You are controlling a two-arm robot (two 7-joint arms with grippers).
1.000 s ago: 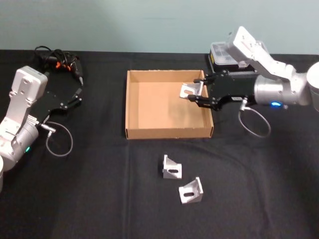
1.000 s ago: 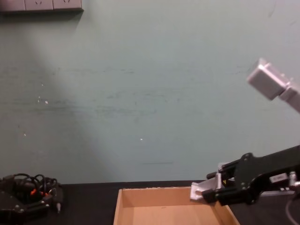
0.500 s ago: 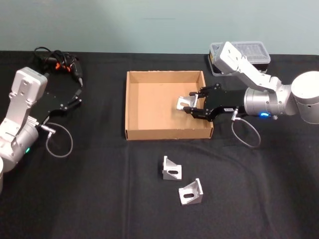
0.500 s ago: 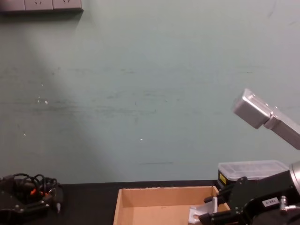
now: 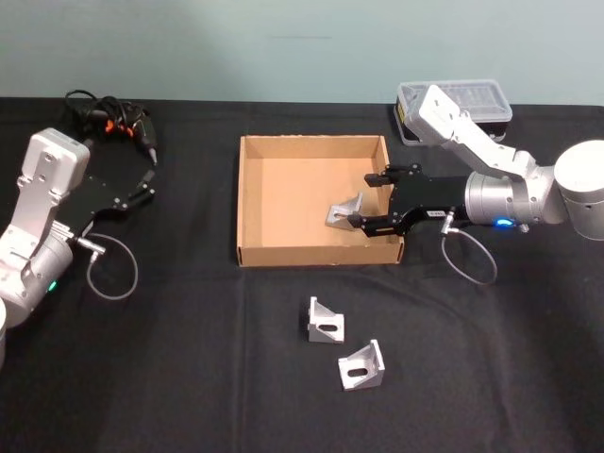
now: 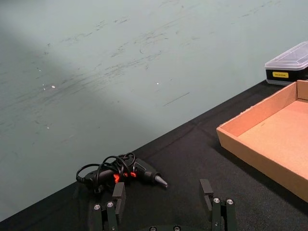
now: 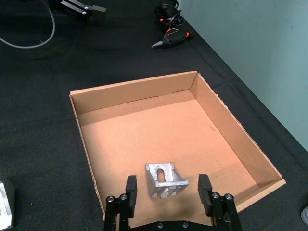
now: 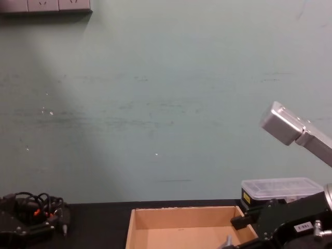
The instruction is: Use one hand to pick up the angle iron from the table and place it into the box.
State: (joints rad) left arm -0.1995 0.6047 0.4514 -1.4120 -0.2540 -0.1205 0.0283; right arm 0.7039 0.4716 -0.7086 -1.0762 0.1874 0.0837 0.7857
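1. Nearest on the bench: one angle iron, and just beyond it a second angle iron. Both lay apart from each other, short of the box's front wall, and untouched.
2. The box sat mid-bench, open-topped with low walls.
3. A third angle iron lay on the box floor, in the right front part and near the right wall. It seemed to rest on one flange with the slotted face up.
4. The right gripper reached in over the box's right wall with its fingers spread wide. In the right wrist view the piece sat between them, and neither finger appeared to touch it.
5. Judgement: the placing looked done and the step in hand was the withdrawal. Best to keep the fingers spread and rise straight up until clear of the wall, then pull back. A sideways drag risked nudging the piece or catching the cardboard.
6. The left gripper was parked at the left of the bench with its fingers spread and holding nothing.
7. Far edge: a corded hot glue gun on the left and a clear-lidded plastic case on the right.
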